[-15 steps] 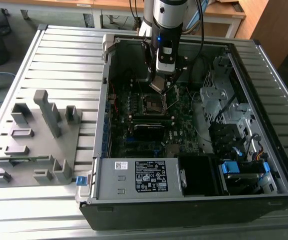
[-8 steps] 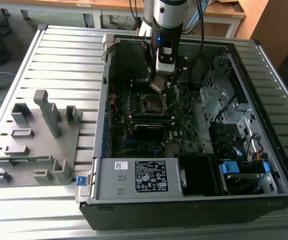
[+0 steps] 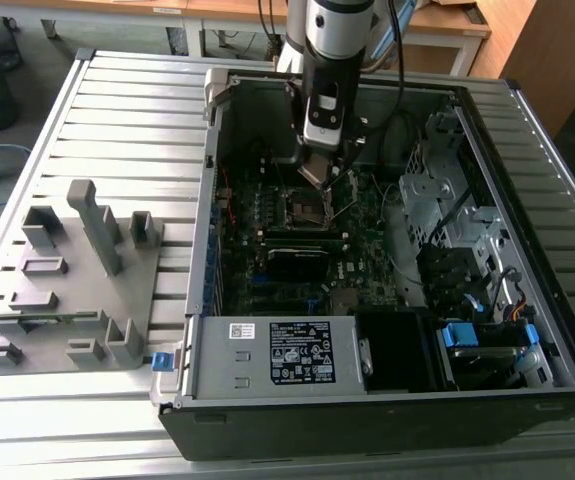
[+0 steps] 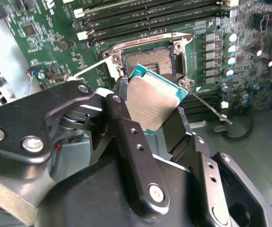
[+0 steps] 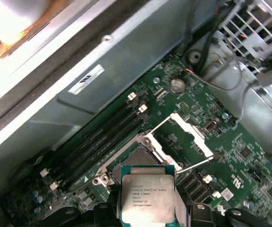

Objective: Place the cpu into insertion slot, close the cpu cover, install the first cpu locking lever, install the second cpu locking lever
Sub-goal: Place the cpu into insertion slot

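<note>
Second wrist view shows the gripper clamped on the cpu. A black finger presses each side edge, and the chip is tilted with its silver top showing. The chip sits close over the insertion slot, whose contact field lies bare. In the first wrist view the cpu cover stands swung open beside the slot. Around them is the green motherboard, which sits inside the open computer case in the exterior view.
</note>
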Robot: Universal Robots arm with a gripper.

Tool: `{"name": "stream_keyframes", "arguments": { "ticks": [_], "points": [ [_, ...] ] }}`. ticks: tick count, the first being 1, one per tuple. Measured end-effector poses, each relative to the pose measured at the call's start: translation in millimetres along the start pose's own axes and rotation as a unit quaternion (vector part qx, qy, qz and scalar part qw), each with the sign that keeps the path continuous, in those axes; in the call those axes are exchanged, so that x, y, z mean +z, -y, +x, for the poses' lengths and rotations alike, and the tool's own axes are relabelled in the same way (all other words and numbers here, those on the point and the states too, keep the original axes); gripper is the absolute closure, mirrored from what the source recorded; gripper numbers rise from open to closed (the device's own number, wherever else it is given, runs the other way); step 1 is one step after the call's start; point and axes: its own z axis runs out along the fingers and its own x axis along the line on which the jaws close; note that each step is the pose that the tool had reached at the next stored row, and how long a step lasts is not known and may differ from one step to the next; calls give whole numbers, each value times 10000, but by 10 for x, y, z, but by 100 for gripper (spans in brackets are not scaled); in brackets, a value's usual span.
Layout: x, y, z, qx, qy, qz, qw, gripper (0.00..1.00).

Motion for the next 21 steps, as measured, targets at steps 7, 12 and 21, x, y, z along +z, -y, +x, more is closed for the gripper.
{"name": "stream_keyframes", "arguments": {
  "ticks": [7, 12, 21],
  "points": [
    [7, 1, 0, 230, 21, -3, 9997, 46],
    [12, 1, 0, 450, 41, -7, 9990, 46],
    [30, 3, -1, 1255, 115, -17, 9920, 46]
  ]
}}
